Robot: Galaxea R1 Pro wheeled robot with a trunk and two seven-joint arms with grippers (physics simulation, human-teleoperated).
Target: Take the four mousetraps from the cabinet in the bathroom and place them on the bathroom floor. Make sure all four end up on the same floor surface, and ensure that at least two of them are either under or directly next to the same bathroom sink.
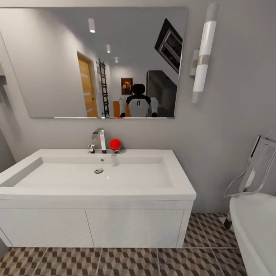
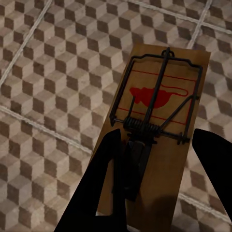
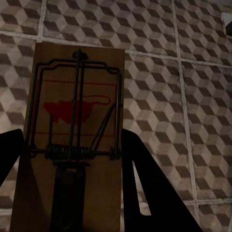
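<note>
The floor [image 1: 126, 262] of cube-pattern tiles runs under the white sink [image 1: 96, 180], which hangs on the wall below a mirror [image 1: 99, 61], with a tub [image 1: 255, 226] to its right. A chrome tap [image 1: 100, 140] and a red ball [image 1: 115, 144] stand at the sink's back edge. The left gripper [image 2: 159, 159] is clamped on 1 mousetrap [image 2: 154, 125] above the tiles. The right gripper [image 3: 72, 164] is clamped on another trap [image 3: 77, 121], also over tiles.
</note>
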